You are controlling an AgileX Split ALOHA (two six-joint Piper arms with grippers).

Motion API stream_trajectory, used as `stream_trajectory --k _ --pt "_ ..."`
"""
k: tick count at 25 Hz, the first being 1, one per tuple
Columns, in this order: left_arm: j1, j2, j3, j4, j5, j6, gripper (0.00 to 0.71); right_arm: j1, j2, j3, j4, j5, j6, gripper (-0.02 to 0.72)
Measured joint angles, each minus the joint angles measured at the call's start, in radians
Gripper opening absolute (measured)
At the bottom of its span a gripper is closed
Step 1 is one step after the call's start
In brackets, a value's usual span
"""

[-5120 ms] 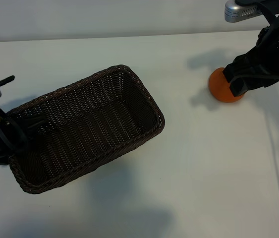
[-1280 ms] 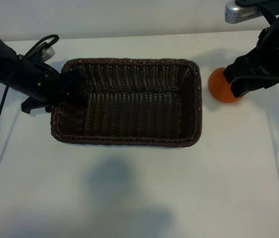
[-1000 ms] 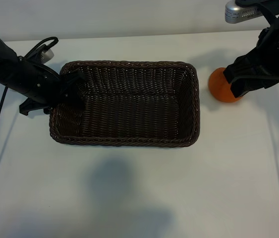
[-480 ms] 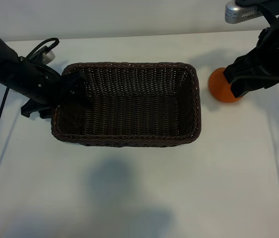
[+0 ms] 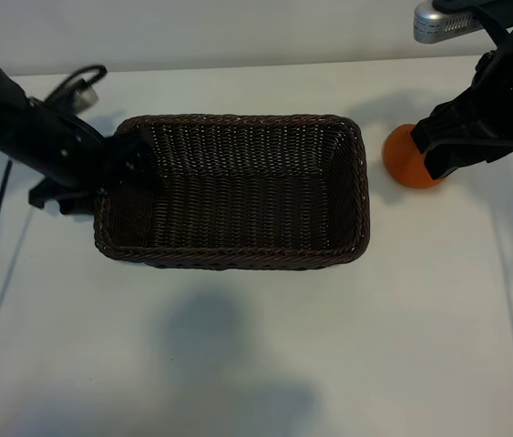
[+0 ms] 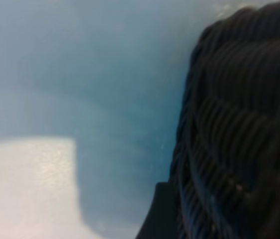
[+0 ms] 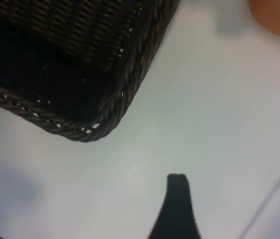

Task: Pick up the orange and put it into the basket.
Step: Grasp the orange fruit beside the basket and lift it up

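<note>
The small round orange fruit [image 5: 411, 157] sits on the white table [image 5: 347, 346] near its far right corner, beside the rectangular dark brown wicker basket [image 5: 238, 259]. The right gripper [image 5: 438, 150] hovers over the orange with jaws apart, holding nothing. The left gripper [image 5: 110, 173], at the basket's left rim, looks open, off the weave. Judged step: letting go of the basket; next the left gripper must pull away.

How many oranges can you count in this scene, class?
1. The orange sits on the table just right of the basket, partly covered by the right end effector. None shows inside the basket.
</note>
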Motion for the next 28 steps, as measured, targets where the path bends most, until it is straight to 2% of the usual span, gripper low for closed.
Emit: stream_trajectory --k 5,12,18,21,28 --pt "0.0 -0.067 -0.043 0.102 0.042 -0.077 0.662 0.0 0.0 0.0 0.0 0.0 0.0 0.56" --pt "0.0 -0.156 -0.139 0.151 0.141 -0.102 0.646 0.0 0.0 0.0 0.0 0.0 0.0 0.56" --pt "-0.002 -0.203 -0.231 0.465 0.261 -0.24 0.626 0.0 0.0 0.0 0.0 0.0 0.0 0.56" --pt "-0.002 -0.231 -0.251 0.566 0.299 -0.25 0.617 0.0 0.0 0.0 0.0 0.0 0.0 0.56" --pt "0.003 -0.277 -0.253 0.594 0.343 -0.167 0.601 0.0 0.0 0.0 0.0 0.003 0.0 0.56"
